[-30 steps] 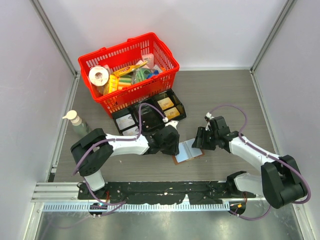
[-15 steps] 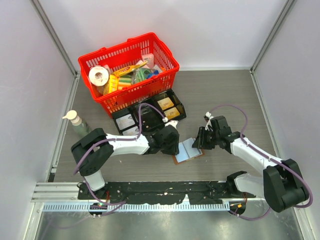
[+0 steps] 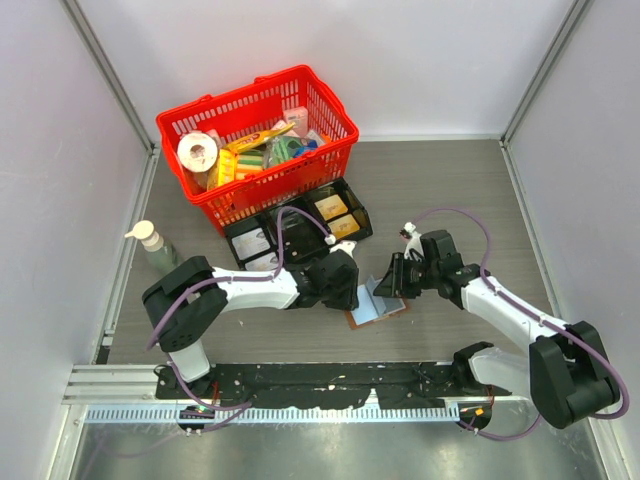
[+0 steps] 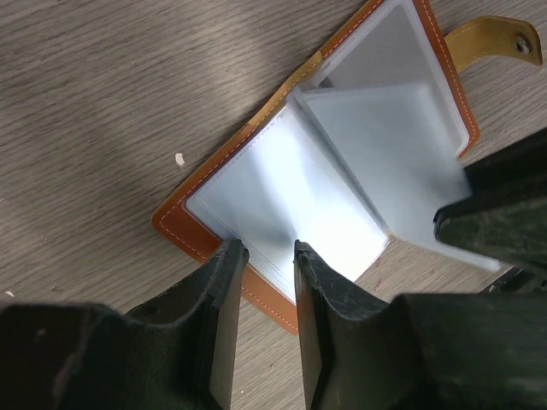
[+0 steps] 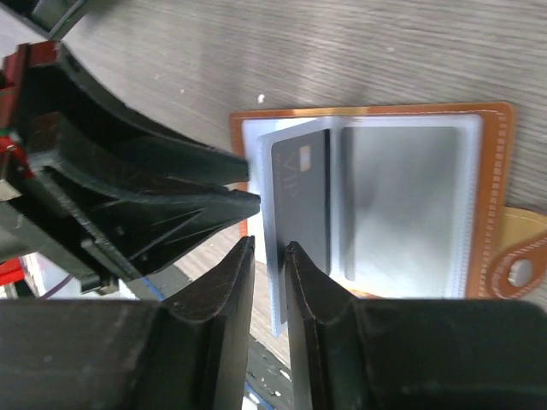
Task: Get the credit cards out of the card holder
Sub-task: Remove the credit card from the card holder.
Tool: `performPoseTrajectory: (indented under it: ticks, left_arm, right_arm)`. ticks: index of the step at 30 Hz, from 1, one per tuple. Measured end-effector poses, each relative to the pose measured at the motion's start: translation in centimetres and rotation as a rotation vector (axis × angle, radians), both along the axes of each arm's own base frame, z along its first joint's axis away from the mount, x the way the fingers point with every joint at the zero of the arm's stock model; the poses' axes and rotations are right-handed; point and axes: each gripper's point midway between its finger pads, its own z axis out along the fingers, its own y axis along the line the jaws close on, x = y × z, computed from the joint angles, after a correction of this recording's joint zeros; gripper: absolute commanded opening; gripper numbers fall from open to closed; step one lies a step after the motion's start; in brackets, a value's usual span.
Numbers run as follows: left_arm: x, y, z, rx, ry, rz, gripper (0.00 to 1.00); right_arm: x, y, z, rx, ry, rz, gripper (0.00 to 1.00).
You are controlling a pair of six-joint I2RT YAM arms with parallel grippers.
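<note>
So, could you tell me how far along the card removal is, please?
Done: the card holder lies open on the table. Grippers: the left gripper presses on its edge, while the right gripper pinches a raised sleeve holding a dark credit card. Left: that card sits in its sleeve, not yet pulled out.

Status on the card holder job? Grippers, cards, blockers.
Left gripper pressing on card holder edge, pinning it open. Right gripper pinched on raised sleeve, dark credit card inside, not out yet. Nothing seen blocking the pull.
</note>
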Motion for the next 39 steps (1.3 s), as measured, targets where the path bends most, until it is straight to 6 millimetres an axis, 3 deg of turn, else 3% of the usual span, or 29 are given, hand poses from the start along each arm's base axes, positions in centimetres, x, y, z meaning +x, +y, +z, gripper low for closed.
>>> performPoseTrajectory:
  ticks: [6,12,20,27,33,39]
  left_arm:
    - [0.0,-0.1,0.0,-0.011,0.008,0.014,0.34]
    - [-0.2,0.1,0.1,-0.024,0.007,0.021,0.34]
    - [-0.4,1.1,0.3,-0.019,0.003,0.048,0.37]
    - [0.0,3.0,3.1,-0.019,-0.063,0.096,0.39]
    - [0.2,2.1,4.1,-0.07,-0.075,0.086,0.37]
    - [-0.1,0.4,1.8,-0.078,-0.025,0.046,0.33]
  right_arm:
    - [-0.8,1.5,0.8,0.054,-0.003,0.062,0.26]
    - [-1.2,2.2,1.0,0.069,-0.007,0.093,0.36]
    - [-0.9,1.5,0.1,0.01,-0.005,0.056,0.38]
    - [-0.4,0.7,-0.6,-0.042,-0.011,0.018,0.38]
    - [-0.2,0.7,-0.6,-0.045,-0.017,0.013,0.37]
    - [-0.3,0.4,-1.5,-0.049,-0.02,0.002,0.37]
